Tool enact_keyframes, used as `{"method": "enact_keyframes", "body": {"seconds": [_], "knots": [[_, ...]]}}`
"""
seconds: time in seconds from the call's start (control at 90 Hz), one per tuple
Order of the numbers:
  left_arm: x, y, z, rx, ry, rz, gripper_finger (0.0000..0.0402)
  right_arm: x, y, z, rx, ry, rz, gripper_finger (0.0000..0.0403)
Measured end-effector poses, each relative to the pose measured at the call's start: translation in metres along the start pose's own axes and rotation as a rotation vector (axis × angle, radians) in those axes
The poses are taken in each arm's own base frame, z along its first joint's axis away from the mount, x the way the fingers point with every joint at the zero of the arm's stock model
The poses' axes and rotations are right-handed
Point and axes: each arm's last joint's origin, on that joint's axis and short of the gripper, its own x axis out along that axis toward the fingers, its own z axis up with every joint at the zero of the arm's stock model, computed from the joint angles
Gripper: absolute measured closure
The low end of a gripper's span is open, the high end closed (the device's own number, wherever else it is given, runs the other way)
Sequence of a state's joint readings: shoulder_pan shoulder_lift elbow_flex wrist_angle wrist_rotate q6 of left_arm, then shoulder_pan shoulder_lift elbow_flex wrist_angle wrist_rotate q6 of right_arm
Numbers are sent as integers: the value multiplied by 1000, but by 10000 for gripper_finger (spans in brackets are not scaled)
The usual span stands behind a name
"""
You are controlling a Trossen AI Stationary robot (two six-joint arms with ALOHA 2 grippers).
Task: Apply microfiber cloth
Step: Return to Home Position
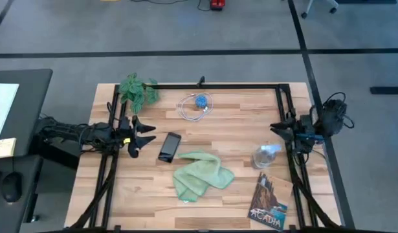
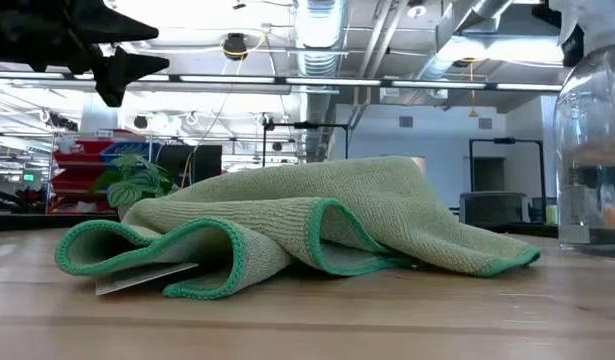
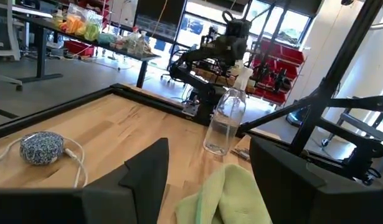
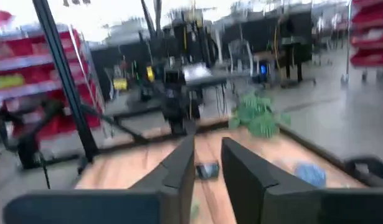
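The microfiber cloth point(image 1: 202, 173) lay crumpled in loose folds on the table point(image 1: 237, 116), its green-stitched edges curled over and a white tag poking out from under one fold. It was held by neither pincer. We saw it out ahead of the left pincer point(image 1: 147, 134) and a little to one side, with the black phone point(image 1: 169, 147) lying flat between the two, just beside the cloth's edge and close to the pincer's tips. The left pincer hung above the table at its own edge, fingers spread wide and holding nothing. Across the table the right pincer point(image 1: 276, 127) waited at the opposite edge, well apart from the cloth, its fingers parted only narrowly and empty. The clear spray bottle point(image 1: 265, 156) stood upright near that pincer, between it and the cloth. A leafy plant point(image 1: 138, 89) stood at the table corner near the left pincer.
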State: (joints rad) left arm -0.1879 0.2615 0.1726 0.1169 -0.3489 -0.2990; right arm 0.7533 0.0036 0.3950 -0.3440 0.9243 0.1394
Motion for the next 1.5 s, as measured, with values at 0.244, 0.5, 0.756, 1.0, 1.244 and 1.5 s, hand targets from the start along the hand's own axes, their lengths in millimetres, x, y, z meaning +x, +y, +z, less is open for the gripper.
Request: {"method": "enact_keyframes", "body": {"seconds": [0.244, 0.5, 0.756, 1.0, 1.244, 1.5], "knots": [[0, 0, 0, 3, 0, 0, 201, 1, -4, -8, 22, 47, -55, 400], [0, 0, 0, 4, 3, 1, 201, 7, 1, -31, 75, 128, 13, 403], [0, 0, -1, 11, 7, 2, 201, 18, 10, -69, 97, 183, 103, 403], [0, -1, -5, 57, -13, -26, 201, 22, 13, -87, 41, 156, 131, 403], [1, 8, -35, 26, -25, -44, 201, 28, 15, -83, 1, 51, 220, 403], [0, 7, -30, 71, -77, -78, 201, 40, 1, -84, -9, 22, 214, 403]]}}
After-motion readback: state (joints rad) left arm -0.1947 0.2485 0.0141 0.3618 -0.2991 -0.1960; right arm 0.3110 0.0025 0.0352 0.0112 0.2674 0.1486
